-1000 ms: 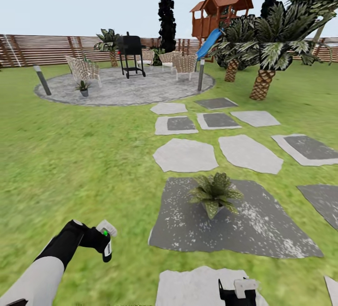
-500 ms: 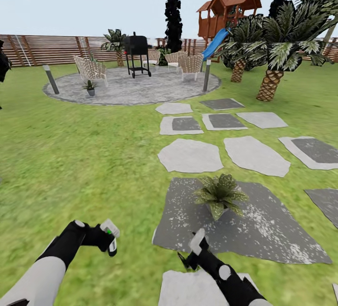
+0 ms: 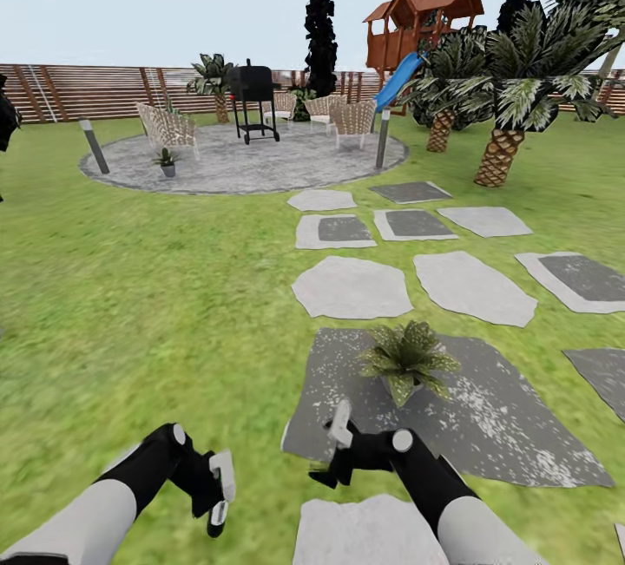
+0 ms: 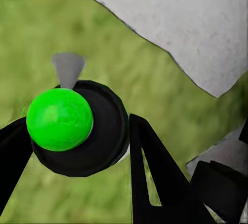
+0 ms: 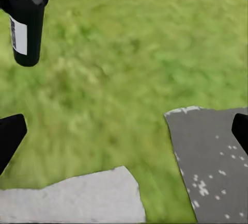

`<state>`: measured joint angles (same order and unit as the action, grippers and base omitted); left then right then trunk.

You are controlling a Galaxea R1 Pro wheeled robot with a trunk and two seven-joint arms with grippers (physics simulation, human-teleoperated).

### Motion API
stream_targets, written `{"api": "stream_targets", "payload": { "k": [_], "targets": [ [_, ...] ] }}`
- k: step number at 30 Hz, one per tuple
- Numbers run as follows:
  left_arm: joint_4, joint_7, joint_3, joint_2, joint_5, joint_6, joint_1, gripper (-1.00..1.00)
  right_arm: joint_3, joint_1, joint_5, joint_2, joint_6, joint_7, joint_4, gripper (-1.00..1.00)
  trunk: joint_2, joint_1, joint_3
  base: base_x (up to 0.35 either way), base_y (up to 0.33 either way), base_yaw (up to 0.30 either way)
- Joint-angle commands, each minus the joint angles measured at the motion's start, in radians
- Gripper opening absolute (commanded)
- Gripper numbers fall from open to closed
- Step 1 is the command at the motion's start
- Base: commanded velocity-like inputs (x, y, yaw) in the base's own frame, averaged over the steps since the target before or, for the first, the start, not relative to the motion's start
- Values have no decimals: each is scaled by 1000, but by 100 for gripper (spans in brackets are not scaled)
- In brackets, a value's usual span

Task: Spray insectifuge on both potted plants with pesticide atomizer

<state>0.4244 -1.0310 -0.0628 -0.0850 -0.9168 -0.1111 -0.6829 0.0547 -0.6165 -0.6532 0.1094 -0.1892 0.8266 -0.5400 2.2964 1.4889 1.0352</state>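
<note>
Garden lawn, dark stepping stone ahead. My left gripper clamped on pesticide atomizer; right gripper wide open, empty. Near potted plant mid-stone. Risk: nozzle aimed downward, spray hits grass.

pesticide atomizer white label strip, print too blurred to read

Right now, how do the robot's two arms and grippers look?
Both arms have pale grey-white forearm shells, then black wrists with round white caps. The left gripper and the right gripper are black with pale finger pads. In the wrist views, the fingers look black and tapered. No cables show.
</note>
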Motion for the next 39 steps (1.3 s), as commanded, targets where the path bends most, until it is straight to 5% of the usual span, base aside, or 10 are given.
{"api": "stream_targets", "payload": {
  "k": [1,2,7,11,23,39],
  "targets": [
    [2,-23,-16,-1,3,-3,-1,-100,-1,-1,-11,1,-3,19,-6,100,0,0,1,0,0,0],
    [4,-44,-25,-1,3,5,-3,-100,-1,-2,-13,1,0,48,-11,-100,0,0,1,0,0,0],
    [7,-50,-28,16,2,128,-9,-100,4,-4,-17,1,4,104,-12,-100,0,0,1,0,0,0],
    [9,-50,-77,48,2,160,-9,-100,84,-6,-17,1,6,106,-15,-100,0,0,1,0,0,0],
    [22,-35,-95,155,-1,163,-10,-100,100,-6,-14,0,40,106,-25,-100,0,0,1,0,0,0],
    [24,32,-95,198,1,151,-9,-100,102,-6,-14,1,40,106,-25,-100,0,0,1,0,0,0]
  ]
}}
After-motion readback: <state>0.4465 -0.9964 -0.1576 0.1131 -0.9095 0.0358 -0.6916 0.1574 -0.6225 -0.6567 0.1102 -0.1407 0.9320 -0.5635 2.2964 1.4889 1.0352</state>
